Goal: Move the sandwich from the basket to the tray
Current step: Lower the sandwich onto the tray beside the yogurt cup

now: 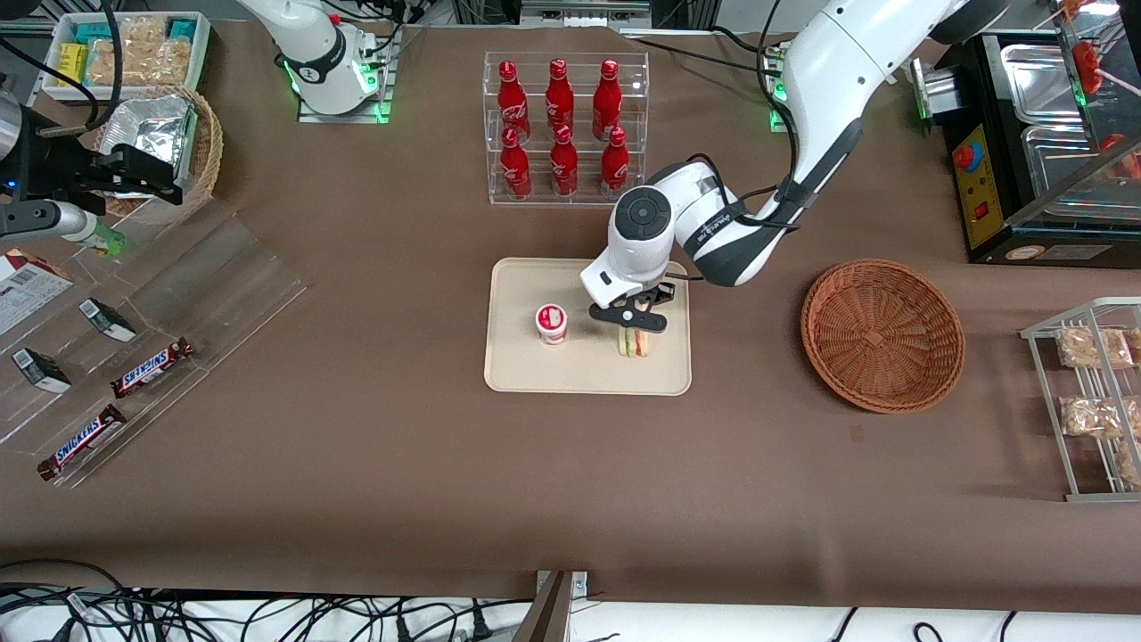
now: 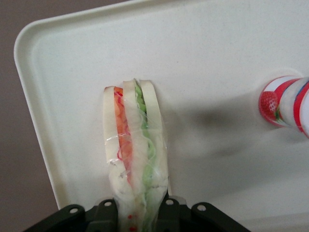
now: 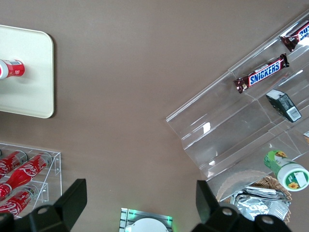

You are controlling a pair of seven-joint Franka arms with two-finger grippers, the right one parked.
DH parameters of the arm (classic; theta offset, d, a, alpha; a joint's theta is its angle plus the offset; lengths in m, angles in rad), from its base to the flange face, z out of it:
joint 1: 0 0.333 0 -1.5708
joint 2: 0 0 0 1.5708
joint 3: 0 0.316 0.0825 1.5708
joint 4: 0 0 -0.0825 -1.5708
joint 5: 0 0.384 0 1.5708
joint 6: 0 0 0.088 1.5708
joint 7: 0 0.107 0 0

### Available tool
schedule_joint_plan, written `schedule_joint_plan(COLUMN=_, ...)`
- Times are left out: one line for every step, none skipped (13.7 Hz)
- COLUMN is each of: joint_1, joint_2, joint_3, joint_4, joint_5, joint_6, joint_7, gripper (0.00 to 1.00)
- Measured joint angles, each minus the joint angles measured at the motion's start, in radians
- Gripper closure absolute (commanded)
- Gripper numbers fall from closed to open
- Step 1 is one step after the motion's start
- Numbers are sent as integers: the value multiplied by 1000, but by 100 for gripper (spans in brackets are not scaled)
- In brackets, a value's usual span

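Even, bright overhead light. Soft shadow on tray point(image 1: 526, 370) beside yogurt cup point(image 1: 552, 324). Glare on acrylic shelf point(image 1: 192, 285). Gripper point(image 2: 140, 212) over tray, near sandwich point(image 2: 135, 145), soft focus close-up.
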Motion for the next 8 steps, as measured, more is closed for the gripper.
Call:
schedule_joint_plan(joint_1=0, joint_2=-2, joint_3=0, joint_4=5, joint_5=0, joint_6=0, joint_7=-20, gripper=0)
schedule_joint_plan(joint_1=0, joint_2=-6, joint_3=0, joint_4=9, joint_5=0, joint_6=-3, joint_7=-32, gripper=0)
schedule_joint_plan(joint_1=0, joint_2=-12, joint_3=-1, joint_4=12, joint_5=0, joint_6=-15, joint_7=-35, gripper=0)
schedule_joint_plan(joint_1=0, joint_2=-21, joint_3=-1, joint_4=17, joint_5=0, joint_6=-33, joint_7=-37, gripper=0)
schedule_joint_plan(joint_1=0, joint_2=-34, joint_3=-1, joint_4=23, joint_5=0, joint_6=-48, joint_7=-38, gripper=0)
schedule_joint_plan(joint_1=2, joint_2=-50, joint_3=-1, joint_4=28, joint_5=0, joint_6=-61, joint_7=-40, gripper=0)
schedule_joint_plan(joint_1=5, joint_2=-69, joint_3=-1, joint_4=32, joint_5=0, joint_6=-77, joint_7=-46, gripper=0)
schedule_joint_plan(joint_1=9, joint_2=-90, joint_3=-1, joint_4=35, joint_5=0, joint_6=-94, joint_7=-50, gripper=0)
